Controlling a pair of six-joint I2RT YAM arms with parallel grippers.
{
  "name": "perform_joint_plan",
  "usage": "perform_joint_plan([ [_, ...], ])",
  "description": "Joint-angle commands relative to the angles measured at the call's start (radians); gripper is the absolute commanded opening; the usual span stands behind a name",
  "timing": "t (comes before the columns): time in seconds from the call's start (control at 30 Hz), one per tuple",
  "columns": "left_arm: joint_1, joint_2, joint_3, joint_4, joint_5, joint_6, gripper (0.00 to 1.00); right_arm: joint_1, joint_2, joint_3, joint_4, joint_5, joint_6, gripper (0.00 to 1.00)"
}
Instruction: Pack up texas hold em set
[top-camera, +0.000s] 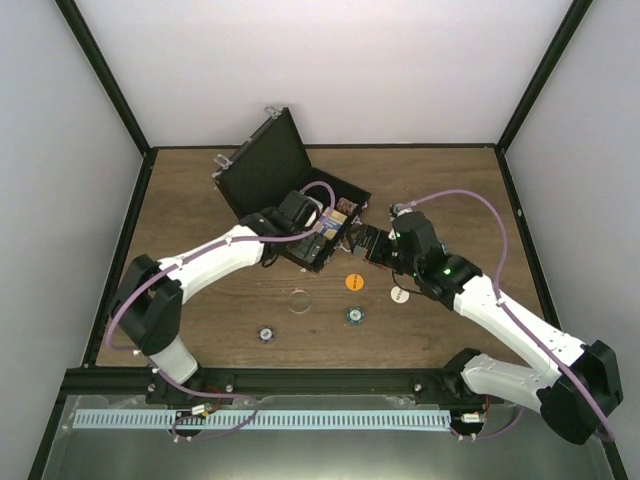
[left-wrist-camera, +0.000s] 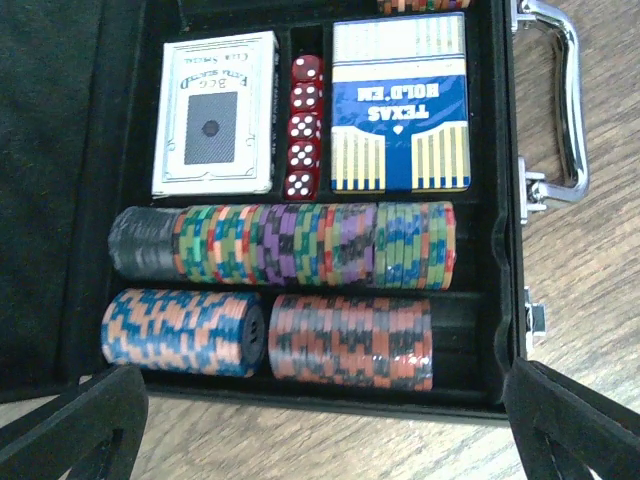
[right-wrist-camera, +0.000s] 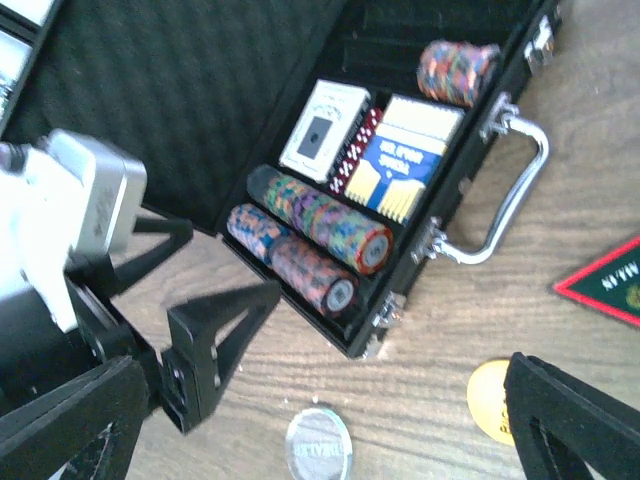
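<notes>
Wood table (top-camera: 200, 295) — case (top-camera: 258, 165) open, orange button (top-camera: 353, 282) loose. Left gripper (left-wrist-camera: 325, 425), right gripper (right-wrist-camera: 320, 415) wide, empty — close together; could collide.

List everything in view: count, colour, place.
briefcase: 1, black with silver handle, open, back-centre of table
white deck: 1, white, in case
blue deck: 1, blue and white, in case
dice: 5, red, column between the decks
chips in case: several rows, multicoloured, on edge in slots
loose chips: 2, dark-rimmed, table in front of case
orange button: 1, orange, table by case
white button: 1, white, right of orange
clear disc: 1, transparent, left of orange
triangular marker: 1, green, red-edged, table beyond handle
table: 1, brown wood
left end effector: open, over case
right end effector: open, beside case
</notes>
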Motion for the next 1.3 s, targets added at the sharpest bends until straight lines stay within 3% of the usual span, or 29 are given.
perform_joint_plan([
  [0.0,-0.009,0.077,0.053,-0.064,0.023,0.006,1.00,-0.003,-0.019,-0.051,0.000,-0.034,0.049,1.00],
  [1.27,0.012,0.254,0.126,-0.081,-0.116,-0.012,1.00,-0.002,0.008,-0.154,0.105,-0.153,0.134,1.00],
])
